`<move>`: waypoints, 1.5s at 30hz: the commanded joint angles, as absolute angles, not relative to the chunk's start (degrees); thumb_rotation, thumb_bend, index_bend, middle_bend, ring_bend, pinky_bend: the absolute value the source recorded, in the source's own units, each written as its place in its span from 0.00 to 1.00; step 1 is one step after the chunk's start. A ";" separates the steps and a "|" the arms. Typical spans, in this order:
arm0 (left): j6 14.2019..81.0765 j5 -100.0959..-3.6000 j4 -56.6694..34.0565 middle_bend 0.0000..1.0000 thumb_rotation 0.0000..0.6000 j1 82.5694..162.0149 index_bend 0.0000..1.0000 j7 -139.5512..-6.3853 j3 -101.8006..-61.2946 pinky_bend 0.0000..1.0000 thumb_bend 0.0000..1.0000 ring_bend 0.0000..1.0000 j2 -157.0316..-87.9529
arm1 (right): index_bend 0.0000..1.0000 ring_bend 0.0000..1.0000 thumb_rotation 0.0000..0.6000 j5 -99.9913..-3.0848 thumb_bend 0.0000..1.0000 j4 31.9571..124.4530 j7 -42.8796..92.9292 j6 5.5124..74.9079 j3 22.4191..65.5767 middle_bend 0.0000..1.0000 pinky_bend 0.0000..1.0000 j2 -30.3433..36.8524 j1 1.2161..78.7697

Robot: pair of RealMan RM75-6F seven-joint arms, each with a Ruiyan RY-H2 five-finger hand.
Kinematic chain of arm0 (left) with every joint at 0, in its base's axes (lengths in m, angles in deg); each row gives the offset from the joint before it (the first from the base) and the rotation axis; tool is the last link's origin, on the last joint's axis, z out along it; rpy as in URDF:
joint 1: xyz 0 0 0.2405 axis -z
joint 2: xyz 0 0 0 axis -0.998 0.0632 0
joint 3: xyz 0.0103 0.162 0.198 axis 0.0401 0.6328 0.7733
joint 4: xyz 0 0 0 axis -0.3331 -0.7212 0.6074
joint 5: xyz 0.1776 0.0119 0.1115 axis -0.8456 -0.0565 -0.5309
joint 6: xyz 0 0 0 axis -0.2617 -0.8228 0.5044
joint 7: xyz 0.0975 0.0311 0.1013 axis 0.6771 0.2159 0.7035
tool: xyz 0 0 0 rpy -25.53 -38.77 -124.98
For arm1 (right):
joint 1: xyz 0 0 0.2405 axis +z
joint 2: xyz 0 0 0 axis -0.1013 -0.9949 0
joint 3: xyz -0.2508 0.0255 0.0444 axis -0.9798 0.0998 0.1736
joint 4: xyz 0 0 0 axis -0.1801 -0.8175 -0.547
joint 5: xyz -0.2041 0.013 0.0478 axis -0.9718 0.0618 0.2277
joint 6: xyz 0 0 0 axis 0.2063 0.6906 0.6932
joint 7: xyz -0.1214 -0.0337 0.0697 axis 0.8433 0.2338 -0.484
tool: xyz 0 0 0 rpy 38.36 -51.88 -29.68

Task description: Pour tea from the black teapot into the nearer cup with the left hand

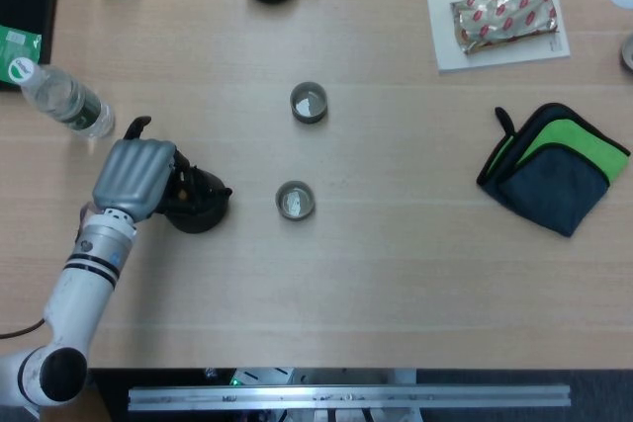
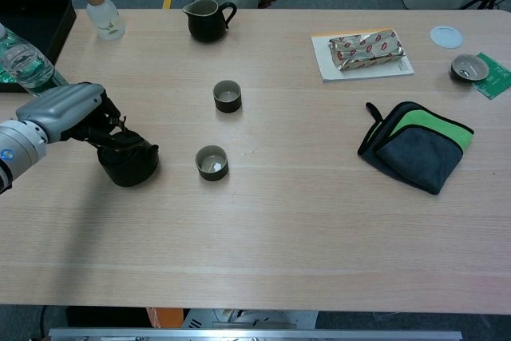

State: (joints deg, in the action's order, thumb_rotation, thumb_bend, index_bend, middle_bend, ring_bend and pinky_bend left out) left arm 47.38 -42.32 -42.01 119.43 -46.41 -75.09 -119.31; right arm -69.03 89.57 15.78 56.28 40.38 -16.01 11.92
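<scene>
Now your left hand (image 1: 134,177) grips the black teapot (image 1: 197,206) at the frame's left, near the water bottle (image 1: 61,98). Bare tabletop (image 1: 396,274) separates it from the nearer cup (image 1: 295,201) at center.

Black teapot (image 2: 128,163) stands upright, left of nearer cup (image 2: 211,162).

Teapot (image 1: 198,207) lid behind left hand (image 1: 134,179)
</scene>
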 commanded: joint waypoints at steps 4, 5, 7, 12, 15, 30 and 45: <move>48.54 -43.65 -42.19 0.98 0.59 119.07 0.90 -47.27 -76.12 0.08 0.14 0.82 -118.97 | 0.28 0.29 1.00 -68.93 0.01 89.80 16.04 56.35 40.43 0.37 0.31 -16.10 11.87; 48.75 -43.77 -42.24 0.99 0.56 118.99 0.91 -47.40 -76.33 0.08 0.14 0.83 -118.89 | 0.28 0.29 1.00 -68.90 0.01 89.86 16.10 56.35 40.41 0.37 0.31 -16.12 11.85; 48.92 -43.83 -42.39 0.99 0.48 118.94 0.91 -47.52 -76.64 0.08 0.14 0.83 -118.72 | 0.28 0.29 1.00 -68.89 0.01 89.94 16.24 56.33 40.36 0.37 0.31 -16.12 11.82; 49.19 -43.46 -42.62 1.00 0.34 118.91 0.92 -47.30 -77.26 0.08 0.14 0.84 -118.49 | 0.28 0.29 1.00 -68.91 0.01 90.13 16.44 56.56 40.36 0.37 0.31 -16.15 11.70; 49.75 -43.13 -42.56 1.00 0.24 118.77 0.94 -47.12 -77.66 0.08 0.14 0.86 -118.71 | 0.28 0.29 1.00 -68.91 0.01 90.23 16.53 56.55 40.31 0.38 0.31 -16.19 11.66; 52.97 -44.19 -42.27 1.00 0.25 117.62 0.99 -46.34 -78.64 0.12 0.35 0.93 -120.30 | 0.28 0.29 1.00 -68.82 0.01 90.46 16.82 56.72 40.29 0.38 0.30 -16.30 11.46; 53.01 -47.54 -42.92 1.00 0.62 117.09 0.96 -47.22 -78.66 0.12 0.36 0.92 -120.68 | 0.28 0.29 1.00 -68.85 0.01 90.77 16.92 57.18 40.27 0.38 0.30 -16.46 11.10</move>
State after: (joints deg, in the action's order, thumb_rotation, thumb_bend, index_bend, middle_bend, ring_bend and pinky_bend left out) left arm 53.01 -47.43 -42.86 117.12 -47.21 -78.69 -120.63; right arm -68.85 90.78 16.92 57.19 40.27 -16.46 11.10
